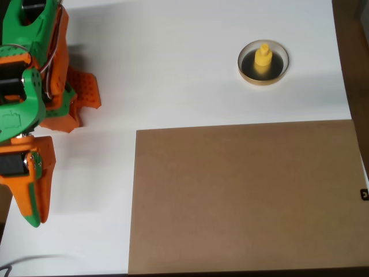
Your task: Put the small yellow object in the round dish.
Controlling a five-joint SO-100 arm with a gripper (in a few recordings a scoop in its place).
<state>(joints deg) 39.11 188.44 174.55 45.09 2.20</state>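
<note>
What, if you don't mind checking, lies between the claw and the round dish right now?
In the overhead view, white table and a corner of the flat brown board lie between the claw and the round dish, which holds the small yellow object.

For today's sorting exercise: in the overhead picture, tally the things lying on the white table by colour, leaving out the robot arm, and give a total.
Yellow: 1, the small yellow object
Tan-rimmed with a black inside: 1, the round dish holding it
Brown: 1, the flat board
Total: 3
</note>
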